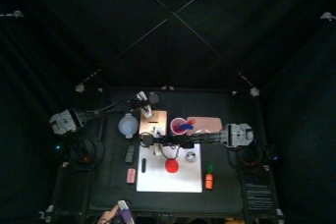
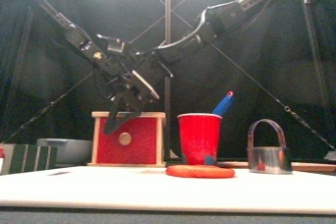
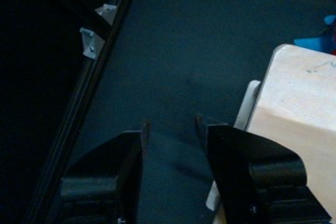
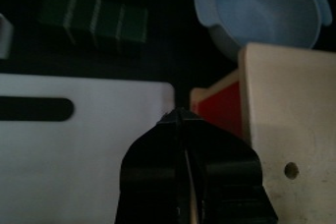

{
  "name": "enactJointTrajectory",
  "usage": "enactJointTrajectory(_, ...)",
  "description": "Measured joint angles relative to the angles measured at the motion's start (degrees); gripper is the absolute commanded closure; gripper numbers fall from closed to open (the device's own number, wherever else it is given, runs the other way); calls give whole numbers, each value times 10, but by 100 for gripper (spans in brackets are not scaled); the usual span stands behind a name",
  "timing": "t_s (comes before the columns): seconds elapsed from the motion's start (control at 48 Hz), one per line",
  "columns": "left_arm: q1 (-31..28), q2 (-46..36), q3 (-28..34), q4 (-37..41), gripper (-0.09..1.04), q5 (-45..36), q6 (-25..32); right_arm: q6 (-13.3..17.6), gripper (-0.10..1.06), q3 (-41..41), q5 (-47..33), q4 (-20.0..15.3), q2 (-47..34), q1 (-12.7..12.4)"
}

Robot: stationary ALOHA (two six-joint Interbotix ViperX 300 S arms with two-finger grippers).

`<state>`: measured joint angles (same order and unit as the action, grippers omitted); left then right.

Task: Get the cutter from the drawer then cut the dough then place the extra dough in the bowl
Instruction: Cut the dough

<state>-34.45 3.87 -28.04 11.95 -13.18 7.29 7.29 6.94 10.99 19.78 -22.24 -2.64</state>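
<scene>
Both jaws of the right gripper (image 4: 182, 125) were pressed together with nothing between them, tips right at the red drawer front (image 2: 141, 144) of the box (image 2: 98, 138). That arm reached in from the right, past the middle, and came down in front of the box. The drawer front sat flush in its frame.

The cutter (image 2: 268, 151) was out of the box, standing upright to the right of the cup (image 2: 201, 138), wire handle up, well apart from either gripper. It stood on the board (image 2: 157, 191). The dough (image 2: 199, 171) lay flat on the board, a whole red disc, in front of the cup. A blue knife (image 2: 223, 102) stuck up out of the cup.

The bowl (image 4: 262, 7) stood just beside the box on its left, and the sushi roll (image 4: 98, 17) lay in front of the bowl.

The left gripper (image 3: 174, 126) hung at the table's left, jaws a little apart and holding nothing
</scene>
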Motion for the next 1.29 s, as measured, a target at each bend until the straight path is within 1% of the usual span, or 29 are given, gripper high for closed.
enactJointTrajectory(0.021,-2,-2,0,-2,14,4,-1,0,84,0,0,0,0,0)
enactJointTrajectory(0.042,-4,-4,0,-3,14,7,-2,0,84,3,0,-11,12,12)
enactJointTrajectory(0.083,-6,-9,0,-5,14,14,-2,0,84,9,0,-23,26,25)
enactJointTrajectory(0.125,-11,-17,0,-12,14,25,-2,0,84,18,1,-42,40,36)
enactJointTrajectory(0.229,-18,-37,0,-28,14,49,-3,-1,84,55,9,-94,80,52)
enactJointTrajectory(0.292,-18,-49,-4,-36,14,63,-2,-1,84,84,16,-121,111,53)
enactJointTrajectory(0.396,-18,-75,-18,-44,14,86,-2,2,84,131,33,-154,163,50)
enactJointTrajectory(0.5,-2,-99,-44,-50,14,111,-4,1,82,178,60,-174,221,50)
enactJointTrajectory(0.625,40,-133,-83,-73,14,157,-3,2,74,231,119,-192,291,54)
enactJointTrajectory(0.75,90,-174,-131,-100,14,238,-1,1,55,271,167,-213,330,54)
enactJointTrajectory(0.812,109,-194,-156,-112,14,290,-2,-1,43,287,184,-218,343,54)
enactJointTrajectory(0.938,146,-234,-216,-134,14,410,-1,-1,17,310,213,-217,356,54)
enactJointTrajectory(1.021,165,-253,-246,-144,14,465,1,-3,6,321,234,-210,359,54)
enactJointTrajectory(1.104,181,-272,-271,-156,14,495,0,-4,1,330,253,-199,359,54)
enactJointTrajectory(1.292,202,-290,-294,-192,14,504,0,-11,1,345,264,-171,359,54)
